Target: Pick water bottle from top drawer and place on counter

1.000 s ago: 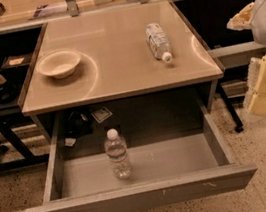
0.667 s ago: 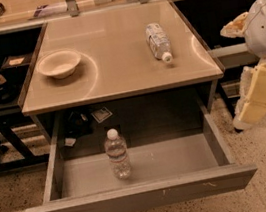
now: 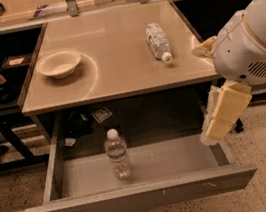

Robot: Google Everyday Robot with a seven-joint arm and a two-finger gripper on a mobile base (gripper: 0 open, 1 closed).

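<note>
The water bottle (image 3: 117, 154) stands upright in the open top drawer (image 3: 143, 195), left of its middle, white cap up. The beige counter (image 3: 117, 72) lies directly above the drawer's back part. My gripper (image 3: 222, 116), cream-coloured, hangs from the white arm (image 3: 249, 43) at the right, over the drawer's right wall and below the counter's front right corner. It is well to the right of the water bottle and holds nothing that I can see.
A bottle with a wide white label (image 3: 158, 42) lies on its side on the counter's right half. A shallow cream bowl (image 3: 59, 63) sits on its left half. Dark shelves with clutter flank the counter on both sides. Speckled floor lies in front.
The arm and gripper have moved left and down, from beside the counter to over the drawer's right wall. The water bottle, bowl and labelled bottle have not moved.
</note>
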